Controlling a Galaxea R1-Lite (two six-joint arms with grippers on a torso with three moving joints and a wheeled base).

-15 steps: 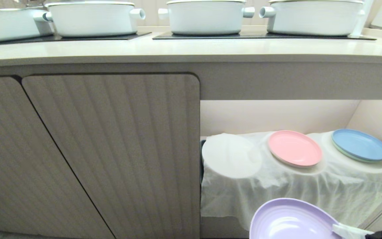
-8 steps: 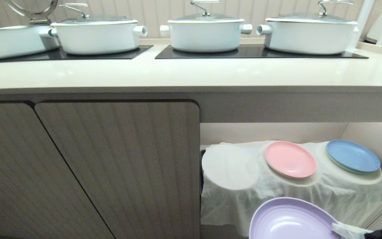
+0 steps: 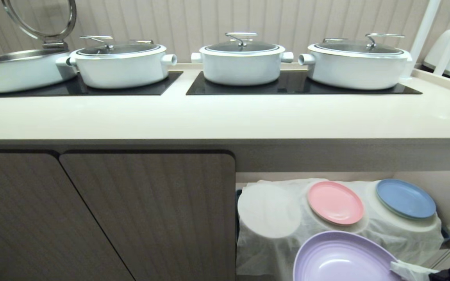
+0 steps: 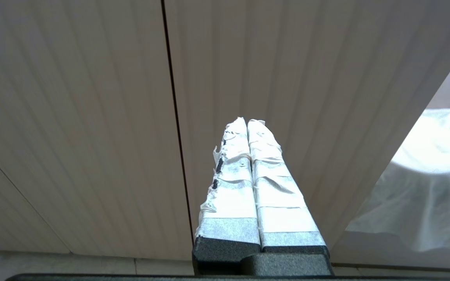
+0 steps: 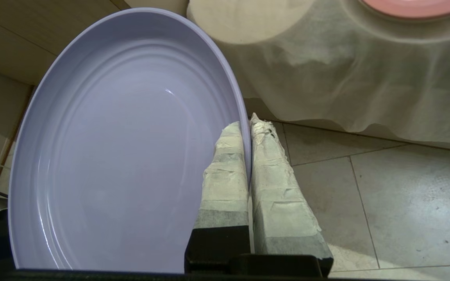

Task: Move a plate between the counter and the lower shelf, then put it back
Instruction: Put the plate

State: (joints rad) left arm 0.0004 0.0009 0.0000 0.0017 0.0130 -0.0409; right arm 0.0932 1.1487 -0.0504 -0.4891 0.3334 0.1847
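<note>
The right claw (image 5: 247, 128) is clamped on the rim of the lilac plate (image 5: 123, 148) at its four o'clock edge, held low before the lower shelf (image 3: 272, 234). It looks light, stiff and slick; that rim pinch may slip. The left claw (image 4: 247, 124) is pressed together, idle.

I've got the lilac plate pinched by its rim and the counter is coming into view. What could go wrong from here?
1. The right gripper grips the plate only at one edge of the rim, so it might tilt or slip.
2. The plate sits below the counter, whose thick front edge it could clip on the way up.
3. The white pots crowd the back, leaving mainly the front strip for set-down.
</note>
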